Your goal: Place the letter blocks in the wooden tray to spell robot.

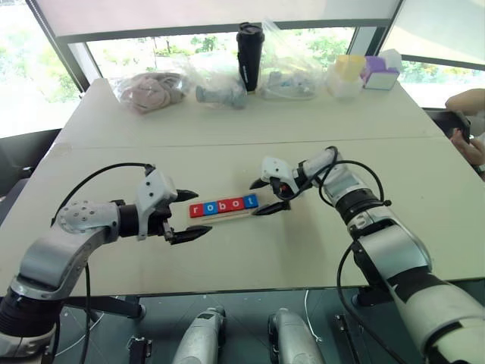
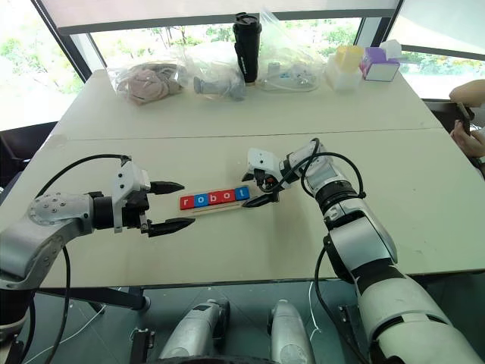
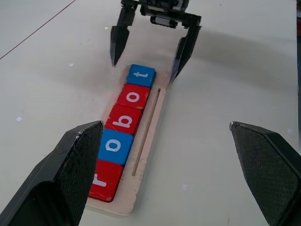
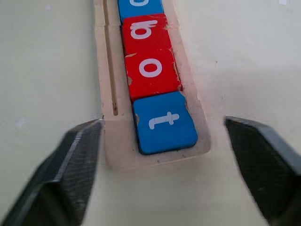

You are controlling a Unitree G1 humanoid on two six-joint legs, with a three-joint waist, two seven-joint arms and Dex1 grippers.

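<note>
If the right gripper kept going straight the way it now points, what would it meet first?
Probably the blue t block at the near end of the wooden tray: the open right gripper straddles that end, though depth is unclear.

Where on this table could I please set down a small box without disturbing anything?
Bare tabletop lies between the wooden tray and the bags at the far edge. It is crowded around the tray, flanked by the left gripper and right gripper.
</note>
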